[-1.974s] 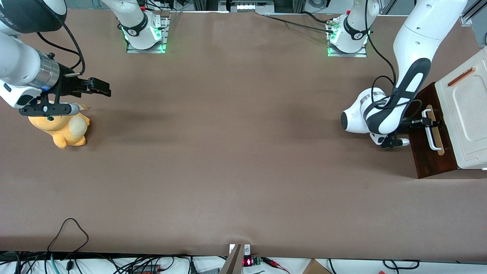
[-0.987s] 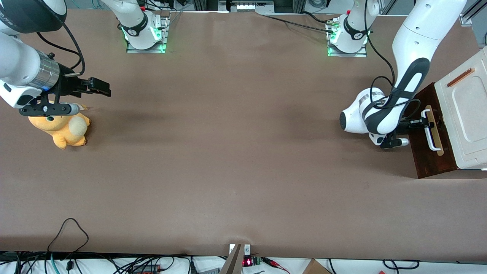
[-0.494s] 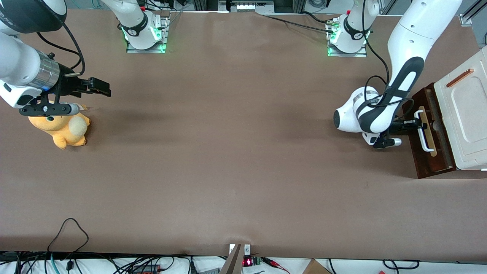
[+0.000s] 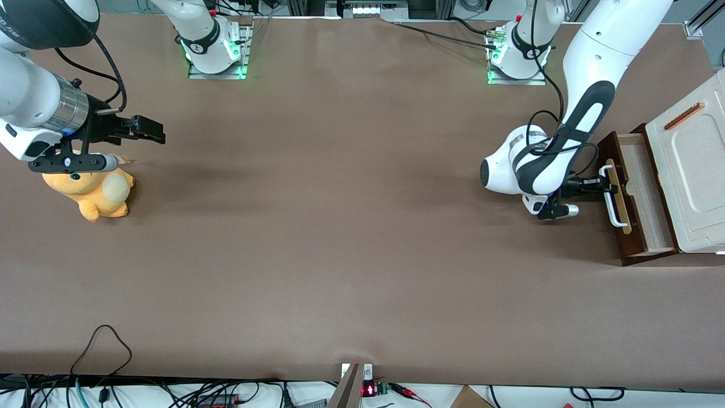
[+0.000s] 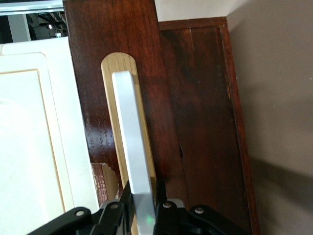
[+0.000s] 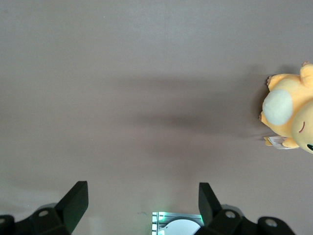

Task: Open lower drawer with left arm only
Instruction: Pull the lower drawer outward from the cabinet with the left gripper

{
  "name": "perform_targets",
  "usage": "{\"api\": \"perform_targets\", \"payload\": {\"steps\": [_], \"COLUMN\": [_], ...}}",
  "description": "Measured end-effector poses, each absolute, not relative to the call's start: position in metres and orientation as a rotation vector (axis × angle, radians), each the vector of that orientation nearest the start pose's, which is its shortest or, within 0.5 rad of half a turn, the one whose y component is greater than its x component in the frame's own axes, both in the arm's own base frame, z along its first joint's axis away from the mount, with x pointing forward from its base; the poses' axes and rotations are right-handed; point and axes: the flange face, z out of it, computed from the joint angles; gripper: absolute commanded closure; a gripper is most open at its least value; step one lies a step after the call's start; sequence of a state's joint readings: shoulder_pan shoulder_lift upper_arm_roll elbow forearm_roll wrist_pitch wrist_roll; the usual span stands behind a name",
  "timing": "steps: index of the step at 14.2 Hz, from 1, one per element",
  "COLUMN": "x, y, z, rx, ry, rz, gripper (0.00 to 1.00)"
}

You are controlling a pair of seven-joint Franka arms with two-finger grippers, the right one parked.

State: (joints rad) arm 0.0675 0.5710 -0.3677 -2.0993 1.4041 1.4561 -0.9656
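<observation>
Dark brown wood: the lower drawer (image 4: 633, 249) stands part open, pale inside showing.
We see the left arm (image 4: 589, 85) with its gripper (image 4: 599, 182) clamped on the white bar handle (image 5: 131, 147), fingers (image 5: 117, 211) either side of it. Drawer front sits right at the gripper; cream cabinet panel (image 4: 694, 170) just past and above it. We judge the drawer stiff, moderately heavy, sliding straight; the bar's middle is the best hold. Plush toy (image 4: 93, 195) well apart.
</observation>
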Motion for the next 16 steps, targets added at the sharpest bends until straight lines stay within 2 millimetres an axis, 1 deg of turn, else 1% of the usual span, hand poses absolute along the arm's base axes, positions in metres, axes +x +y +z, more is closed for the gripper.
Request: {"api": "perform_targets", "payload": {"steps": [3,6,8,11,12,13,14,15,16], "x": [0.514,0.514,0.514,0.514,0.514,0.514,0.514,0.515,0.518], "y": [-0.051,-0.055,-0.058,-0.061,-0.061,-0.061,-0.061,-0.066,-0.075], "z": [0.171,0.171,0.171,0.172,0.172,0.172,0.172,0.172,0.175], "rx": [-1.744,-1.747,-1.75,-1.752,-1.752,-1.752,-1.752,-1.759,-1.769], "ry": [0.173,0.177,0.18,0.184,0.184,0.184,0.184,0.195,0.206], "rz": [0.072,0.069,0.066,0.062,0.062,0.063,0.063,0.055,0.036], "gripper": [0.97,0.97,0.92,0.92,0.86,0.55,0.08,0.0,0.0]}}
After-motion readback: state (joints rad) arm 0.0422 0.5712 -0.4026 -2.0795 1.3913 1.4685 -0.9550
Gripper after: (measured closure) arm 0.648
